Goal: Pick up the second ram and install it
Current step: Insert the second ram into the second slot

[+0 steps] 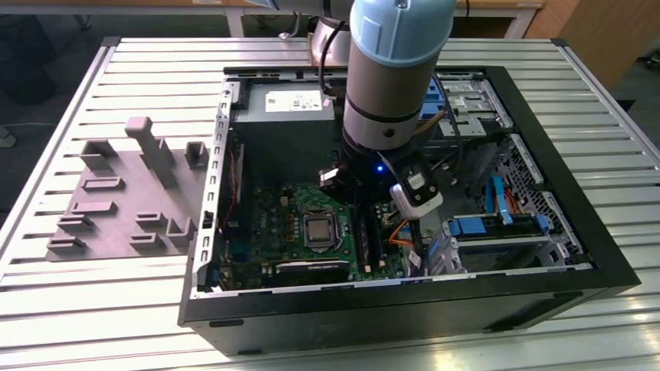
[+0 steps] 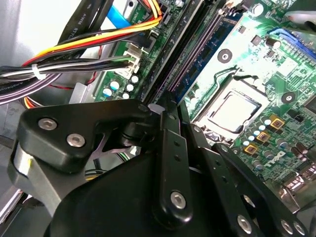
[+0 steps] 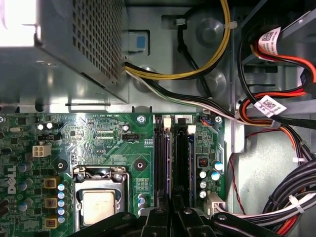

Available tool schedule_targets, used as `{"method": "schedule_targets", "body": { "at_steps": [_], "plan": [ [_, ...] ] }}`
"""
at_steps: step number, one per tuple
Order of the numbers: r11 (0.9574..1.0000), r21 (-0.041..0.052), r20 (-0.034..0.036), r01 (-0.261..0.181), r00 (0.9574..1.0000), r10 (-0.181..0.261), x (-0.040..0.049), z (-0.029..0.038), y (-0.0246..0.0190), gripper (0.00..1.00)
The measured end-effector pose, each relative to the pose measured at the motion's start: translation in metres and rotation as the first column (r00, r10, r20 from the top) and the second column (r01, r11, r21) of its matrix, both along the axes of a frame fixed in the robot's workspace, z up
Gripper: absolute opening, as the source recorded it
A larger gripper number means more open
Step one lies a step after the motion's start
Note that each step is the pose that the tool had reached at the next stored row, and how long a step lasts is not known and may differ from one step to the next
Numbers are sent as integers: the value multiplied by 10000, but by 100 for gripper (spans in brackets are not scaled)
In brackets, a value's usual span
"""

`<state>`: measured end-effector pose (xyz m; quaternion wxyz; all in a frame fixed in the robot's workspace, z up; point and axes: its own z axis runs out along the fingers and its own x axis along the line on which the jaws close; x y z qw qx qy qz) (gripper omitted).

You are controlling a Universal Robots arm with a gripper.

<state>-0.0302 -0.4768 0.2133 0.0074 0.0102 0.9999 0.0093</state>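
Note:
My gripper (image 1: 354, 195) is down inside the open computer case (image 1: 577, 267), just above the memory slots beside the processor socket (image 1: 318, 229). In both wrist views its black fingers (image 2: 170, 143) stand close together over the slot rails (image 3: 161, 163). The second ram (image 2: 200, 61), a thin dark blue-green strip, runs along a slot straight out from the fingertips (image 3: 159, 213) and looks pinched between them at its near end. In the first wrist view the ram (image 3: 182, 163) is a dark strip in the slot farther from the socket.
Bundles of coloured cables (image 3: 276, 113) run close to the slots. The power supply (image 1: 284, 108) sits at the case's far end and blue drive bays (image 1: 495, 228) on the exterior view's right. A grey holder block (image 1: 124, 193) lies on the slatted table (image 1: 73, 309) outside the case.

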Motion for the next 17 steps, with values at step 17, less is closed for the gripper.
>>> {"method": "schedule_targets", "body": {
  "at_steps": [17],
  "plan": [
    [9999, 75, 0, -78, 10000, 78, 1, 4, -18, 14]
  ]
}}
